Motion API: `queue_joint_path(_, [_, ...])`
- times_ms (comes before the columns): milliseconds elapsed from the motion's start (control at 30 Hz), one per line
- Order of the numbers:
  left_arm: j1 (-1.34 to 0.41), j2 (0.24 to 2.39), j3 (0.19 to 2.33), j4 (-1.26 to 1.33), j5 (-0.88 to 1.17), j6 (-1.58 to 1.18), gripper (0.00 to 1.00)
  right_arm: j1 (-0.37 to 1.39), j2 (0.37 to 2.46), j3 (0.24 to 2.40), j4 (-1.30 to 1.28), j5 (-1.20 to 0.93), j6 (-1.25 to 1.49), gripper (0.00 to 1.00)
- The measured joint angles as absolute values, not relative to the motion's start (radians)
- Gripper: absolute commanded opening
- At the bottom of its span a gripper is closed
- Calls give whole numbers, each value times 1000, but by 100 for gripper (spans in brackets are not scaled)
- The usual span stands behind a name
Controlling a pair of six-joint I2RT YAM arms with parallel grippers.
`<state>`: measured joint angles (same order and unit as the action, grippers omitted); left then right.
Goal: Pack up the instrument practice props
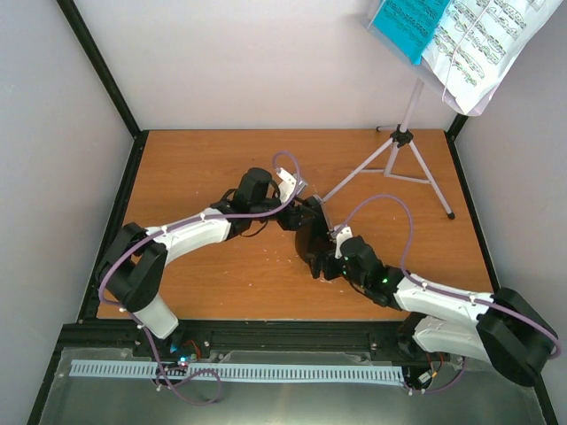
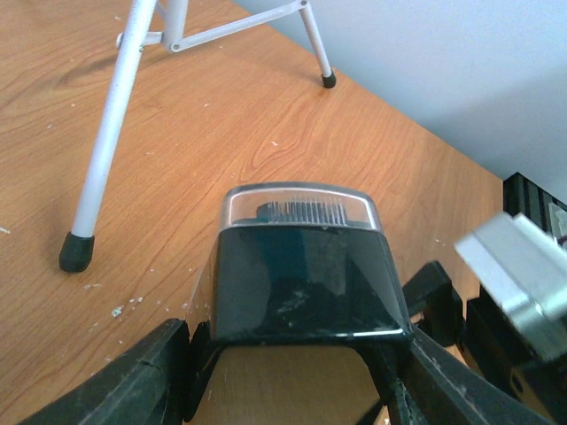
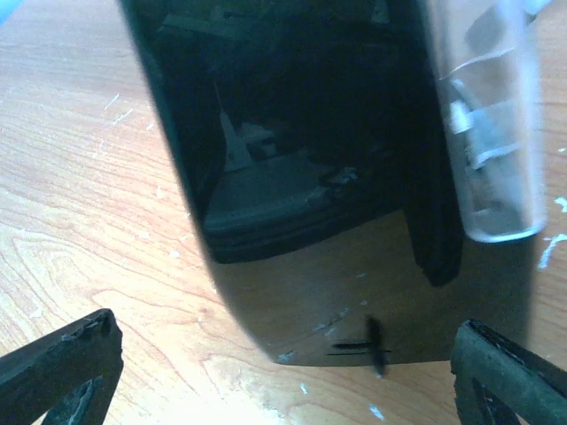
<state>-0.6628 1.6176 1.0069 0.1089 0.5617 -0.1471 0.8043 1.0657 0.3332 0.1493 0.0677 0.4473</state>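
You had pale, bare walls (image 1: 266,62) closing the cell on three sides, with black frame posts (image 1: 99,66) running down to the far corners; between them lay the orange-brown wooden table (image 1: 204,168), its grain plain in both wrist views and speckled with small white flecks (image 2: 120,310). The music stand (image 1: 403,142) stood at the far right of that table, tripod legs spread and rubber feet on the wood; its top carried the sheet music (image 1: 483,40), with the teal folder (image 1: 409,25) overlapping the pages on their left; the overhead frame cut off the upper part of all three, so you could not tell how far they ran. Both arms reached to the table's middle, where the metronome (image 1: 310,232) was, near the stand's closest leg; from above, the wrists hid most of it. Your left gripper (image 2: 301,345) had clamped it, one finger pressed to each side of the black body, the clear end pointing toward the stand; you could not tell whether it rested on the wood. Your right gripper (image 3: 285,329) stood wide and held nothing, its fingers (image 3: 62,363) flanking the metronome; there the glossy body was dark, blurred and full of reflections; its upper part ran out of frame.
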Motion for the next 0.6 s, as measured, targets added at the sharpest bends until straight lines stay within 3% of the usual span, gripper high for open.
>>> queue_joint_path(600, [-663, 1644, 1069, 33, 524, -218, 39, 848, 1234, 405, 100, 171, 469, 98])
